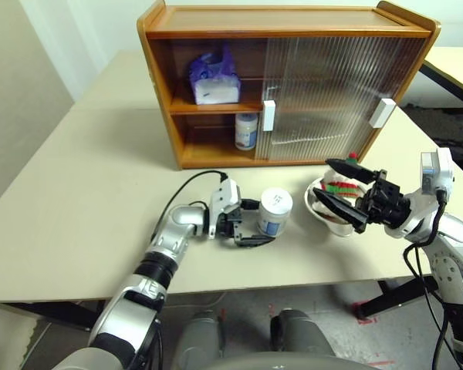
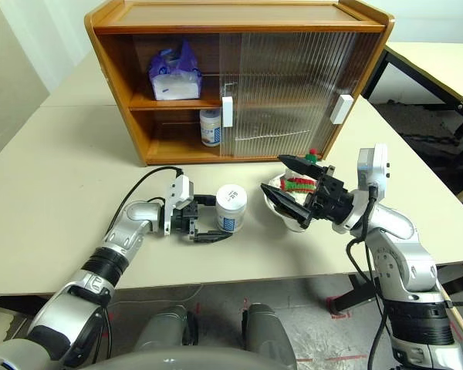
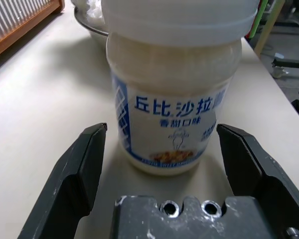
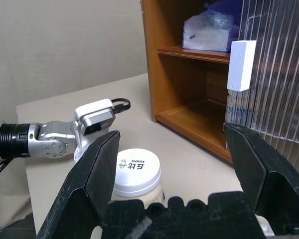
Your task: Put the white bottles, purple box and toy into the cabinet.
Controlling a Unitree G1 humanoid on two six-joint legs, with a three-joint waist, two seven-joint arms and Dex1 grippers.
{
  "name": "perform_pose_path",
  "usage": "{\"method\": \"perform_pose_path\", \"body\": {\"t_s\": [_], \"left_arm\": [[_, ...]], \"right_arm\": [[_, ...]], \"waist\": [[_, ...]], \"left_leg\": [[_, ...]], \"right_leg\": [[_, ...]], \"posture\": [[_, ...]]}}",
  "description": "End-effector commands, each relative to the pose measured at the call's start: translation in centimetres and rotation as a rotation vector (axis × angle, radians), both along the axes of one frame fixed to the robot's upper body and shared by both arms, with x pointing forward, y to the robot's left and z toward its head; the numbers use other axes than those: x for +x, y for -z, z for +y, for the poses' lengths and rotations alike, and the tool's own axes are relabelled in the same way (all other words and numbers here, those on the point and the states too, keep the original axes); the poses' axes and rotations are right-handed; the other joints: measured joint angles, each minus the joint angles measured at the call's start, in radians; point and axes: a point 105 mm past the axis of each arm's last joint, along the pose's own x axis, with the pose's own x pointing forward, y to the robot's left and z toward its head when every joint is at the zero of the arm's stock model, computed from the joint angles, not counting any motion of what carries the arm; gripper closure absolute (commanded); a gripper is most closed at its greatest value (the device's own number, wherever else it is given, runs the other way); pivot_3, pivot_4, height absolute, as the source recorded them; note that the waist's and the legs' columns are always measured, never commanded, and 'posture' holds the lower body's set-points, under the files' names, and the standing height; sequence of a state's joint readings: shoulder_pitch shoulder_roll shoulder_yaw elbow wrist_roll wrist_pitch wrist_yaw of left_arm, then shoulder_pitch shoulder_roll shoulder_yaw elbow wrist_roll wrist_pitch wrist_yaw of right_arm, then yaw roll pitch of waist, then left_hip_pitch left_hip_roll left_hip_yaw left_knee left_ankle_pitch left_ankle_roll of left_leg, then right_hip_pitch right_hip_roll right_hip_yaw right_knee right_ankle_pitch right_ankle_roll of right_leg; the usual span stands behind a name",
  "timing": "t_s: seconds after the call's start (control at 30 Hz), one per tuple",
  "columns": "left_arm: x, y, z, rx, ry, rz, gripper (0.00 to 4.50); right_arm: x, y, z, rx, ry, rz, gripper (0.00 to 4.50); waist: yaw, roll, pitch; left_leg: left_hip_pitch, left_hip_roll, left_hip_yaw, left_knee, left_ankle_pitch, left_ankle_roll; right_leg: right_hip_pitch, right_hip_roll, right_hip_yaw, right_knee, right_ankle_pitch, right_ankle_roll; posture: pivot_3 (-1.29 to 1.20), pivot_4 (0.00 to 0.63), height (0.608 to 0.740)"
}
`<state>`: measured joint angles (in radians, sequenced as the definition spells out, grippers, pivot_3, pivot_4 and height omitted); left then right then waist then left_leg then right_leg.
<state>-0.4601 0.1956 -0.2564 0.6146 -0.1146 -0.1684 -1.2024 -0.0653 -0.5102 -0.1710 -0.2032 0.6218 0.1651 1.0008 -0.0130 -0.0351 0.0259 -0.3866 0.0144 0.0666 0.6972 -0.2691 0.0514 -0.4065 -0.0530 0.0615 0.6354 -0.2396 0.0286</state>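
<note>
One white bottle (image 1: 275, 212) stands on the table in front of the cabinet (image 1: 285, 19). My left gripper (image 1: 256, 223) is open, one finger on each side of this bottle, with a gap at both fingers (image 3: 84, 164). A second white bottle (image 1: 246, 131) stands on the cabinet's lower shelf. The purple box (image 1: 214, 77) lies on the upper shelf. The toy (image 1: 341, 185) sits in a metal bowl (image 1: 315, 204) to the right. My right gripper (image 1: 324, 179) is open over the bowl with nothing between its fingers.
Both ribbed sliding doors (image 1: 332, 92) cover the cabinet's right part, and its left part stands open. The table's front edge (image 1: 293, 285) runs beneath my arms. Another table (image 1: 455, 65) stands at the far right.
</note>
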Motion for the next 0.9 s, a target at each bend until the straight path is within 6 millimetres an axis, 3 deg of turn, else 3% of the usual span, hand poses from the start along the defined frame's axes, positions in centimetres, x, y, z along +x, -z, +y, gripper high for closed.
{"method": "perform_pose_path", "body": {"t_s": [0.03,0.1,0.33,0.63,0.9], "left_arm": [[-0.4,0.5,-0.6,0.007,0.023,0.038,0.98],[-0.6,0.7,-0.9,0.009,0.037,0.042,1.5],[0.1,0.3,-0.3,-0.019,-0.032,0.028,1.5],[6.4,-3.9,4.4,-0.152,-0.484,-0.086,1.5],[9.5,-5.0,6.2,-0.145,-0.745,-0.124,1.5]], "right_arm": [[-0.1,-0.4,0.2,-0.004,-0.002,-0.005,0.0],[-0.1,-0.3,0.4,-0.002,-0.003,-0.003,0.0],[-0.1,-0.3,0.6,0.001,-0.002,0.0,0.0],[0.0,-0.1,0.6,0.008,-0.003,0.003,0.0],[0.4,0.0,0.7,0.01,-0.018,0.005,0.0]], "waist": [[0.0,0.0,0.0],[0.0,0.0,0.0],[0.001,0.0,0.0],[-0.003,0.0,0.0],[0.005,-0.001,0.001]], "left_leg": [[0.0,0.0,0.0,0.0,0.0,0.0],[0.0,0.0,0.0,0.0,0.0,0.0],[0.0,0.0,0.0,0.0,0.0,0.001],[0.0,0.001,-0.001,0.0,0.0,0.0],[-0.001,0.0,-0.001,0.0,0.0,0.0]], "right_leg": [[0.0,0.0,0.0,0.0,0.0,0.0],[0.0,0.0,0.0,0.0,0.0,0.0],[0.0,0.0,0.0,-0.001,-0.001,0.001],[-0.001,0.001,0.0,0.0,0.0,0.001],[0.0,0.0,0.0,-0.001,0.001,0.0]], "posture": [[-0.04,0.0,0.74],[-0.04,0.0,0.74],[-0.04,0.0,0.74],[-0.02,0.0,0.74],[0.01,0.0,0.74]]}}
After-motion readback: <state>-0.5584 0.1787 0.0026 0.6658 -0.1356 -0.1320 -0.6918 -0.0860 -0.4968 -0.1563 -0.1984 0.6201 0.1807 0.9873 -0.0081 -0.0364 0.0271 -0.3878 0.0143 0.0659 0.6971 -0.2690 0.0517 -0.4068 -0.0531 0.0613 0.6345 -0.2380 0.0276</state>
